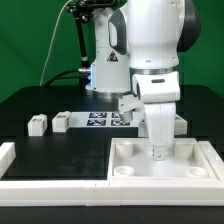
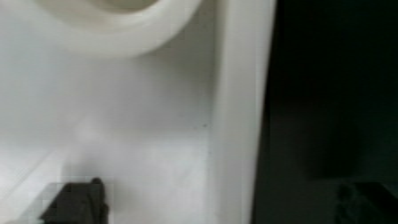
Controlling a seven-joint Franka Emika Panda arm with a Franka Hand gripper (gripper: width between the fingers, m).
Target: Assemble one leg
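The large white square top [image 1: 195, 170] lies at the exterior view's lower right. My gripper [image 1: 158, 150] hangs straight down at its far wall. In the wrist view the top's flat face [image 2: 143, 130] fills the left two-thirds of the frame, with a round corner socket [image 2: 111, 18] and the top's edge wall [image 2: 244, 100] running between my two dark fingertips [image 2: 75, 203]. My gripper [image 2: 219, 205] is open, with nothing between the fingers but that wall. Two small white legs [image 1: 37, 124] [image 1: 62, 121] with tag markers lie on the black table at the exterior view's left.
The marker board [image 1: 103, 119] lies behind the legs, in front of the robot base [image 1: 105, 70]. A white rail [image 1: 40, 181] runs along the front of the table and up its left side. Black table surface [image 2: 329, 100] shows beyond the top's edge.
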